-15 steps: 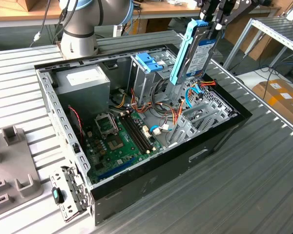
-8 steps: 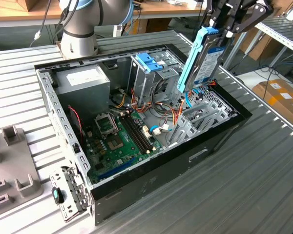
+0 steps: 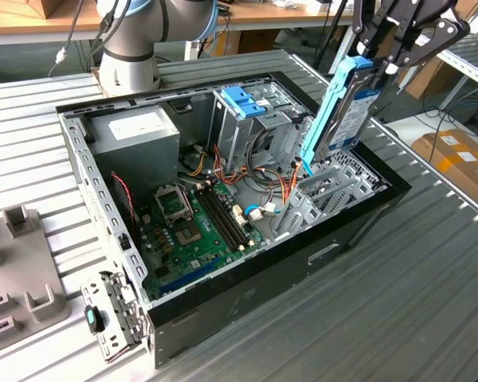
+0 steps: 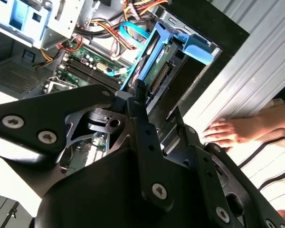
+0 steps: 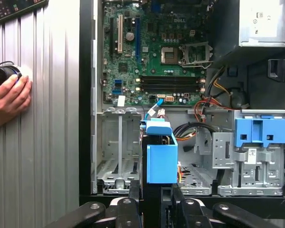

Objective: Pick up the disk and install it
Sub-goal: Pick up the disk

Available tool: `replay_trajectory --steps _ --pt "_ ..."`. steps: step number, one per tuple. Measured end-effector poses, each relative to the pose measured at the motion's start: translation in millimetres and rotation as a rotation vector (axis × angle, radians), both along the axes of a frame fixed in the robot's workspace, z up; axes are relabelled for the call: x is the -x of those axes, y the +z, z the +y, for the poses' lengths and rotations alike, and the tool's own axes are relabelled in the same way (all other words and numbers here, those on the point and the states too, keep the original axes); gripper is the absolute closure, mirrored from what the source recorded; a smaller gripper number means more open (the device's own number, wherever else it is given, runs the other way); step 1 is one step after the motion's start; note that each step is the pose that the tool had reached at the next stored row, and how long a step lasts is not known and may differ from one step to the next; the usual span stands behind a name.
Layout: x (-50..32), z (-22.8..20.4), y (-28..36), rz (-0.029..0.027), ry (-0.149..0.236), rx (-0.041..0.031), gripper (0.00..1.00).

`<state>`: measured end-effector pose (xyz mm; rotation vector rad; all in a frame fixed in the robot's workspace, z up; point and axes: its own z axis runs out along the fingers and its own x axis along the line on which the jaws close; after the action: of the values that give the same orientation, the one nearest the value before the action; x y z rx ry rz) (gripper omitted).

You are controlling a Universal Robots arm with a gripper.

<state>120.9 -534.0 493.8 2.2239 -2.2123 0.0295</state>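
Beneath my blue-railed dark disk (image 3: 346, 103) the grey metal drive bay (image 5: 118, 156) stands open (orange and yellow cables (image 5: 202, 104) crowd its inner side); a person's hand (image 5: 9, 97) lies well apart.

Grey jointed robot arm (image 3: 131, 36): base stands near the far edge of the ribbed metal table (image 3: 430, 263), toward the exterior view's left. Black two-finger linkage gripper (image 3: 380, 65): high at the exterior view's right, pointing down, fingers clamped on the top end of the blue-railed dark disk (image 3: 346, 111), held near upright, slightly tilted.
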Motion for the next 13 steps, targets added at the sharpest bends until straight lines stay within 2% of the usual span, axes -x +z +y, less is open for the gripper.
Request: replay_trajectory --steps 3,7,13 --pt "0.0 -6.2 0.0 0.0000 0.000 -0.0001 0.65" --pt "0.0 -16.6 -0.2 0.0000 -0.012 -0.0001 0.65" --pt "0.1 -19.4 -1.1 0.0000 -0.037 0.0001 0.65"
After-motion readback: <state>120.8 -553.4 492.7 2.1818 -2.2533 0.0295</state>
